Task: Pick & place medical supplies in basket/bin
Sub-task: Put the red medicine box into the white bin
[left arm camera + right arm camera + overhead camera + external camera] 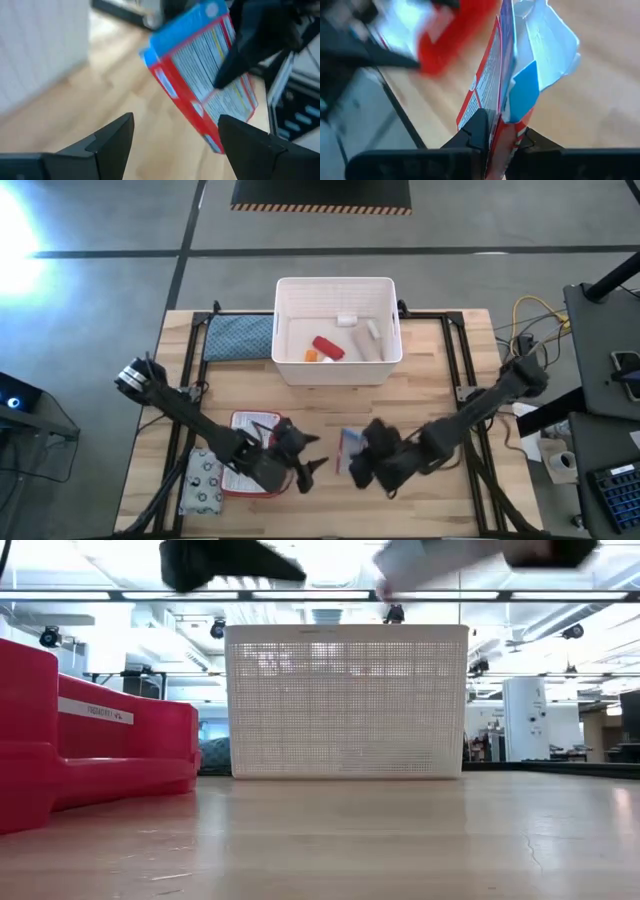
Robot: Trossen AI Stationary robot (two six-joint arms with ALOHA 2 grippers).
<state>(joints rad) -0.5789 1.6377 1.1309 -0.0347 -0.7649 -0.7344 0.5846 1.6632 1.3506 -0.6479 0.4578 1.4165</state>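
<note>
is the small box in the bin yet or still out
Out. The small box is clamped in the right gripper, lifted above the table, short of the white bin. The left gripper is open beside it.

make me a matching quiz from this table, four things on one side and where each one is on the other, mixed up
Things
1. small box
2. red cylinder
3. blue quilted cloth pad
4. grey-white patterned soft pouch

Places
A. lying inside the white tub
B. on the table beside the tub, on the left arm's side
D. near the table's front corner on the left arm's side, beside the flat red-edged case
C. clamped in the right gripper, lifted off the table, with the open left gripper facing it

Pairs: 1-C, 2-A, 3-B, 4-D
</note>
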